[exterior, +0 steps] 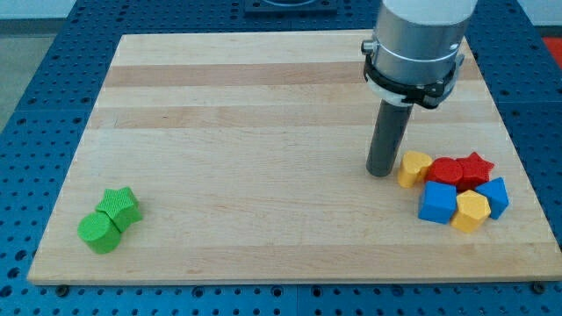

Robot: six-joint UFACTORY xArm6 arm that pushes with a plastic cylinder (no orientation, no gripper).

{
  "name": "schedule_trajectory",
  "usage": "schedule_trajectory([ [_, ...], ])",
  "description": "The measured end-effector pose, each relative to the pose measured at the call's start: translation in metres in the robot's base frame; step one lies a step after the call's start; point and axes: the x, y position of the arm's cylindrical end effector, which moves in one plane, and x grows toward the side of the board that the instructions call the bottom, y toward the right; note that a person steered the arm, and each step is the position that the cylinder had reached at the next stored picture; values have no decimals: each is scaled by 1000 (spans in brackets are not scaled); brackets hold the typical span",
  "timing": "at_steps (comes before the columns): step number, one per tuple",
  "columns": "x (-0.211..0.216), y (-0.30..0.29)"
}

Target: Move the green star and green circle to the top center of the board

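Note:
The green star (120,207) and the green circle (98,232) lie touching each other near the board's bottom left corner, the circle below and left of the star. My tip (381,172) rests on the wooden board (263,105) at the view's right, just left of a yellow block (414,168). The tip is far to the right of both green blocks.
A cluster of blocks sits at the right edge: the yellow block, a red block (446,172), a red star (475,168), a blue cube (437,203), a yellow hexagon (471,211) and another blue block (495,197). The arm's grey body (417,39) hangs over the top right.

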Motion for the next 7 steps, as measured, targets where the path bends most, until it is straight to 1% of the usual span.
schedule_trajectory([
  [1, 0, 0],
  [2, 11, -21],
  [3, 39, -57],
  [4, 76, -103],
  [5, 113, -163],
  [6, 134, -209],
  [7, 134, -238],
])
